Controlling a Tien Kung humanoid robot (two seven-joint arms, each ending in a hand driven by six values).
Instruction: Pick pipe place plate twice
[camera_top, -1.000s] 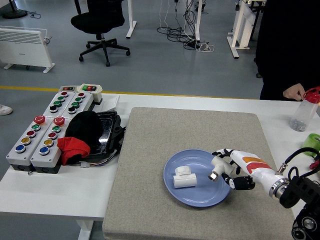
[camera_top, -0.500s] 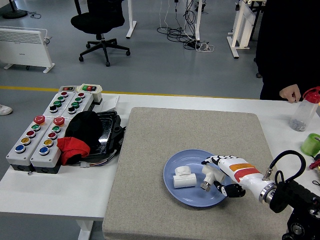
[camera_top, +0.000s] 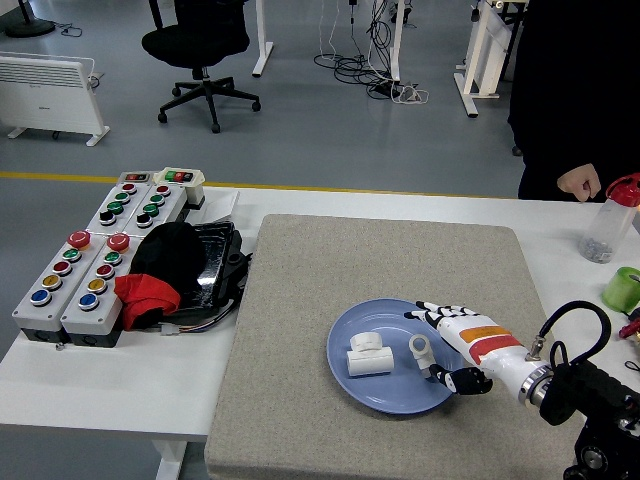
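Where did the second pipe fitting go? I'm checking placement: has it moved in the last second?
Yes. The second pipe fitting moved left and down from the blue plate's right rim onto the plate.

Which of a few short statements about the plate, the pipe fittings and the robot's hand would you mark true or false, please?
1. The blue plate lies on the grey mat. True.
2. Both white pipe fittings, one and the other, lie on the plate. True.
3. The right hand is over the button boxes. False: it is at the plate's right edge.
4. The person's hand holds a pipe fitting. False: it is by a bottle.
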